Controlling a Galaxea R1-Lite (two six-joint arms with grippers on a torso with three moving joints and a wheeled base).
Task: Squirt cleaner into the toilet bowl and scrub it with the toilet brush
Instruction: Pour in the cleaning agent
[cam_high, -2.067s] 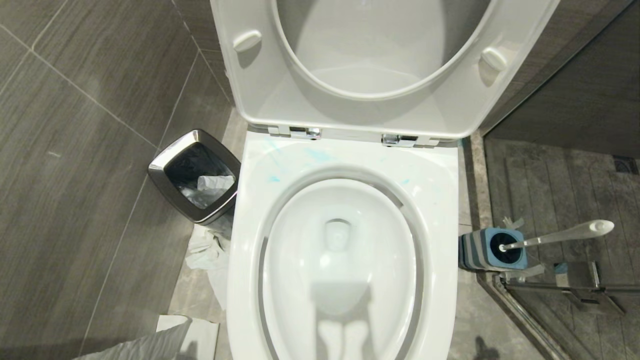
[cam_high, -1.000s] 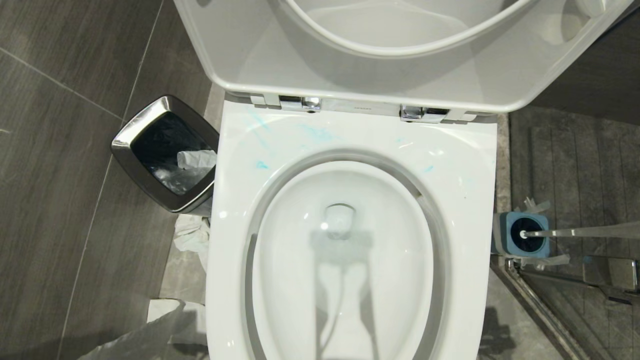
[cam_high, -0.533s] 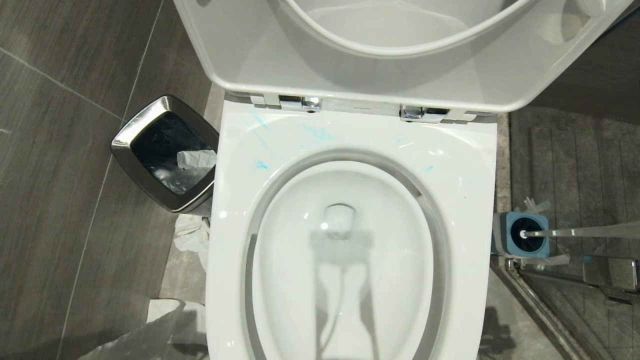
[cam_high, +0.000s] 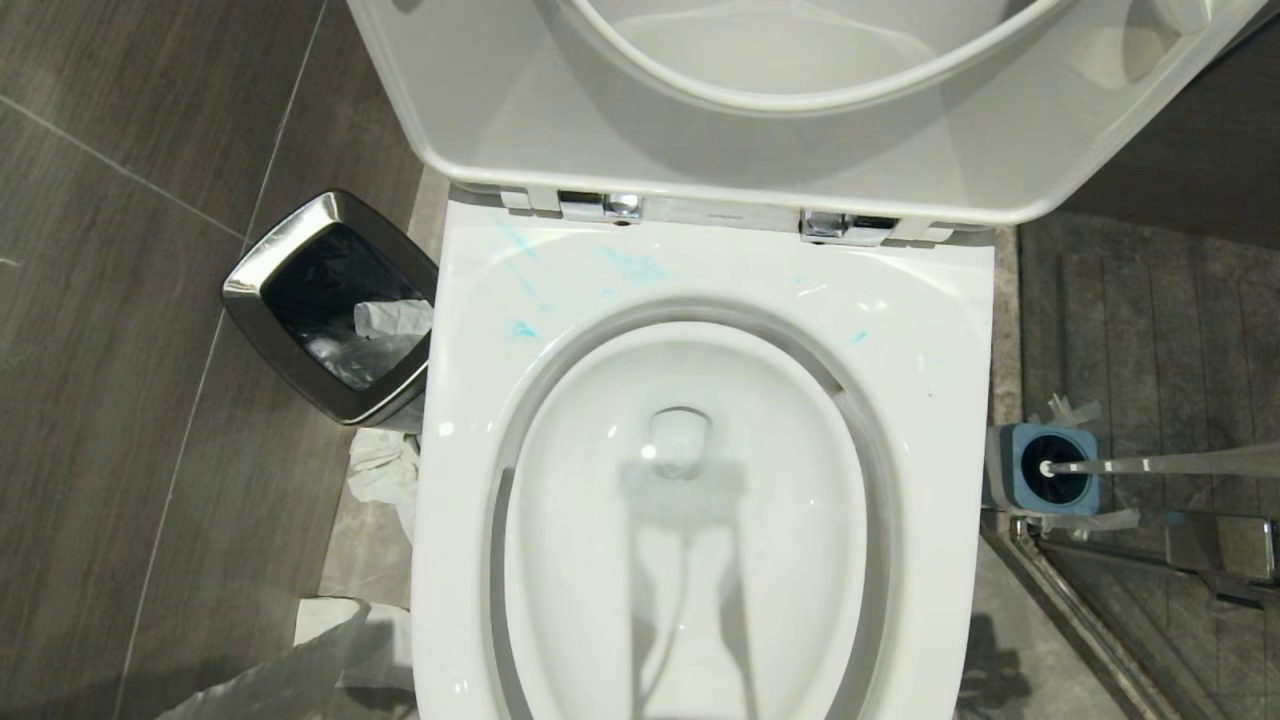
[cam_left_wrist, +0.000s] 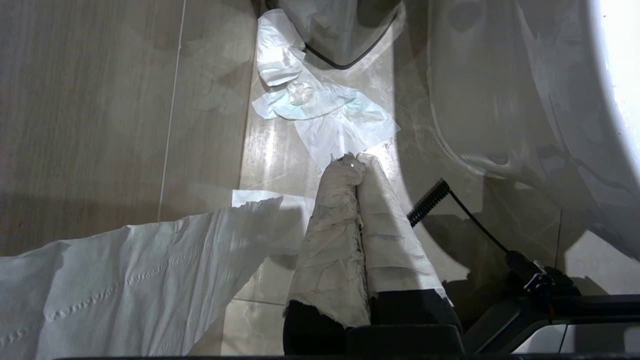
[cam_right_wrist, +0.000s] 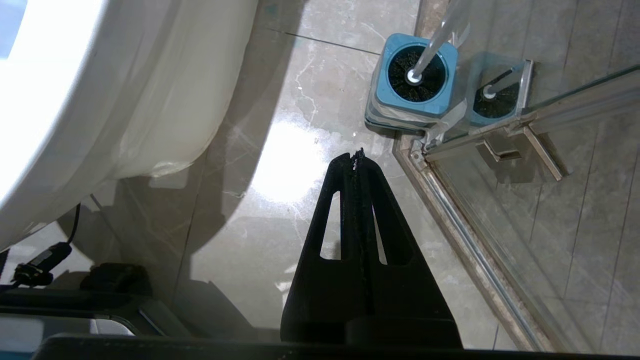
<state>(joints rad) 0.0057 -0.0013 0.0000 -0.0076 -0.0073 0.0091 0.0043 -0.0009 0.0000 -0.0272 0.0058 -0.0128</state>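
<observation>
The white toilet bowl (cam_high: 940, 400) fills the middle of the head view, its seat and lid raised. Thin turquoise smears of cleaner (cam_high: 636, 266) lie on the back of the rim. The toilet brush (cam_high: 1170, 463) stands to the right of the bowl, its dark head down in a blue holder (cam_high: 1004, 447). Neither gripper appears in the head view. My right gripper (cam_right_wrist: 356, 156) hangs shut and empty over the floor, short of the toilet brush (cam_right_wrist: 442, 32). My left gripper (cam_left_wrist: 354, 161), its fingers wrapped in white cloth, is shut and empty beside the bowl's base (cam_left_wrist: 500, 100).
A steel-rimmed bin (cam_high: 250, 290) stands left of the toilet, with crumpled tissue (cam_high: 385, 475) on the floor beside it. A white paper sheet (cam_left_wrist: 125, 285) lies near my left arm. A glass shower door and its metal frame (cam_right_wrist: 475, 240) run just behind the brush holder.
The head view moved in closer to the toilet about two seconds ago, then held still. Nothing in the scene has moved over the last second.
</observation>
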